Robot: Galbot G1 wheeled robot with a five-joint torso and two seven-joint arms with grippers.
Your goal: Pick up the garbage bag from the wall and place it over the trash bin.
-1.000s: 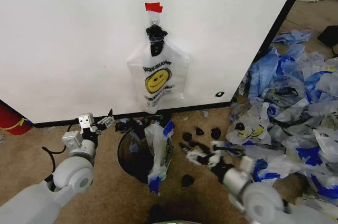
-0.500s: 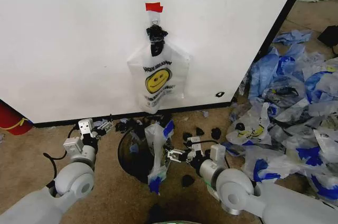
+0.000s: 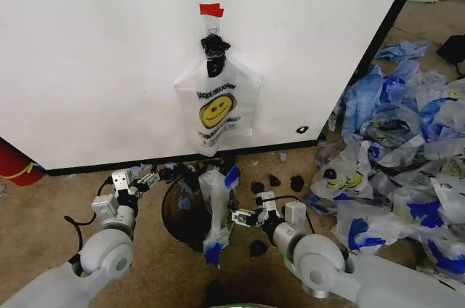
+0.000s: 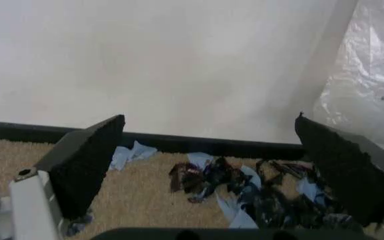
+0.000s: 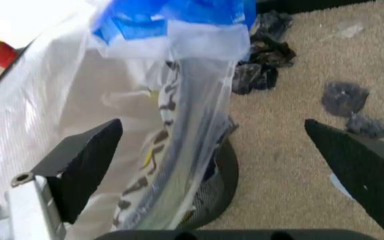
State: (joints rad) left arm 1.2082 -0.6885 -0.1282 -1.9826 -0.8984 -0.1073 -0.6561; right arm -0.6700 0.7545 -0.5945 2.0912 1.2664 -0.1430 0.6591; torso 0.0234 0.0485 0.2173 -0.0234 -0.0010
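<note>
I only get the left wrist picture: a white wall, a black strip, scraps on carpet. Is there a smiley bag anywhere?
Observer: Yes. A garbage bag with a yellow smiley hangs on the wall, under a piece of red tape.
Operator: And where's the bin?
Observer: The trash bin stands on the carpet below it, with another white bag draped over its rim.
Operator: What's the other arm doing?
Observer: The right gripper is open beside that draped bag; the left gripper is open on the bin's other side.
</note>
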